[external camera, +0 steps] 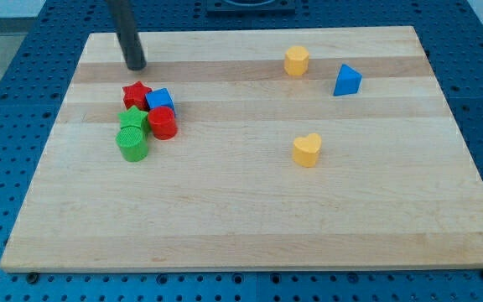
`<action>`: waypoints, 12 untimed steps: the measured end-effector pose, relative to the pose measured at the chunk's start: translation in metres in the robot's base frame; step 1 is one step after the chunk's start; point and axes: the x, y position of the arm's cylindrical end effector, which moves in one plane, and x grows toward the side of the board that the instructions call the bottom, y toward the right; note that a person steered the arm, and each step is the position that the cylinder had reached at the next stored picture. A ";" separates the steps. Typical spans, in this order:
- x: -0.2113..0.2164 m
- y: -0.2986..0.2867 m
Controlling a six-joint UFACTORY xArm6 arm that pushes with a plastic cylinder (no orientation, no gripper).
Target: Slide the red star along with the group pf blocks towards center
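Resting on blue pegboard: wood board [250, 218], my tip [136, 66] just behind red star [136, 94].

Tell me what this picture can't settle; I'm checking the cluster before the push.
1. Camera view: the blue block is partly covered by the red cylinder and red star, so its shape is unclear.
2. The green star is overlapped by the green cylinder.
3. The rod above my tip is cut off by the view's top edge.
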 end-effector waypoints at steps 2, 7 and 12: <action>0.008 0.000; 0.074 0.010; 0.093 0.066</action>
